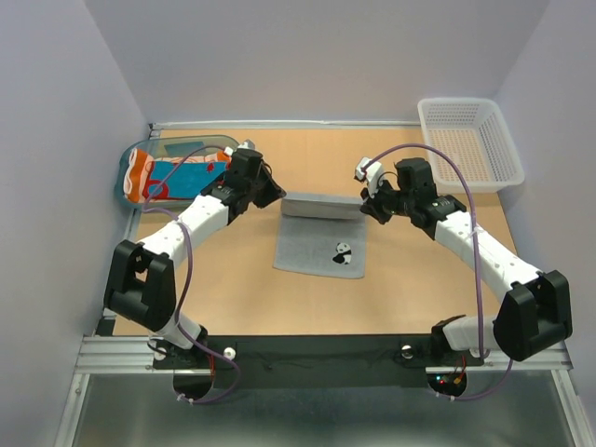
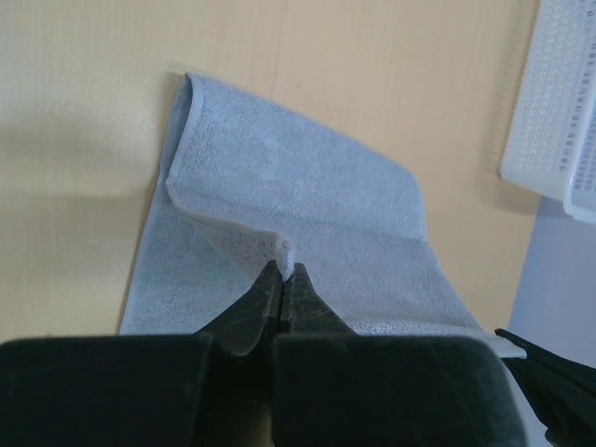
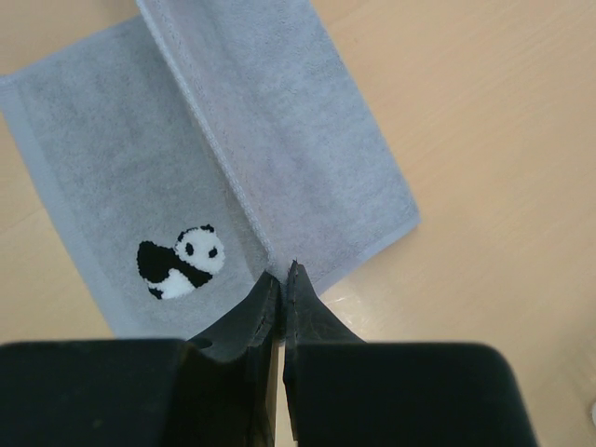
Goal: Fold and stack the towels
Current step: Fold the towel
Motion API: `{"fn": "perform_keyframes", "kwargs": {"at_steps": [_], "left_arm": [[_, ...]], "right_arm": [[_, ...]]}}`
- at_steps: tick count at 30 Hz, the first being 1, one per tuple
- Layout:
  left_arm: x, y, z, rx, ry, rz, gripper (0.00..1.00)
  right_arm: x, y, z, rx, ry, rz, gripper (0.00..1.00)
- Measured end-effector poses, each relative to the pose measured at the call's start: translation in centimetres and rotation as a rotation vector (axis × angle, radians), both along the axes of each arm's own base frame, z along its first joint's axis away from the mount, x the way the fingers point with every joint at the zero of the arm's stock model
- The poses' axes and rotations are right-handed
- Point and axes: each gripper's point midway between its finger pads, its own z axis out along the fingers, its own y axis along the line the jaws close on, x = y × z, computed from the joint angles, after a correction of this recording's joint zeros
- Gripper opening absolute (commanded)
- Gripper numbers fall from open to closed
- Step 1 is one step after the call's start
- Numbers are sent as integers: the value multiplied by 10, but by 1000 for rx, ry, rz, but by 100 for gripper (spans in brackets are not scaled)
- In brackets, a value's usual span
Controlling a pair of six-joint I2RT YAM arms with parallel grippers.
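Observation:
A light grey towel with a panda print (image 1: 321,244) lies in the middle of the table, its far edge lifted and folded toward me. My left gripper (image 1: 276,193) is shut on the towel's far left corner, and a tuft of grey cloth (image 2: 285,250) pokes out between its closed tips (image 2: 282,270). My right gripper (image 1: 370,207) is shut on the far right corner, its tips (image 3: 282,273) pinching the hem beside the panda (image 3: 180,262). More towels, orange (image 1: 140,173), red and teal-blue (image 1: 188,173), lie heaped in the teal tray.
The translucent teal tray (image 1: 177,142) stands at the far left corner of the table. A white mesh basket (image 1: 468,142) stands at the far right, also visible in the left wrist view as a white mesh basket (image 2: 555,112). Grey walls close in on three sides.

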Motion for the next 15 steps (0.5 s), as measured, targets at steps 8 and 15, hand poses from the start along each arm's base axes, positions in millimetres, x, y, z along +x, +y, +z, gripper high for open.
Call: {"fn": "perform_keyframes", "kwargs": {"at_steps": [8,15], "left_arm": [[-2,1,8,22,-20,-7,0],[-18,3,1,15,-4,-7,0]], "right_arm": [[0,0,0,2,3,-1,0],[-6,0,-4,5,20,5,1]]}}
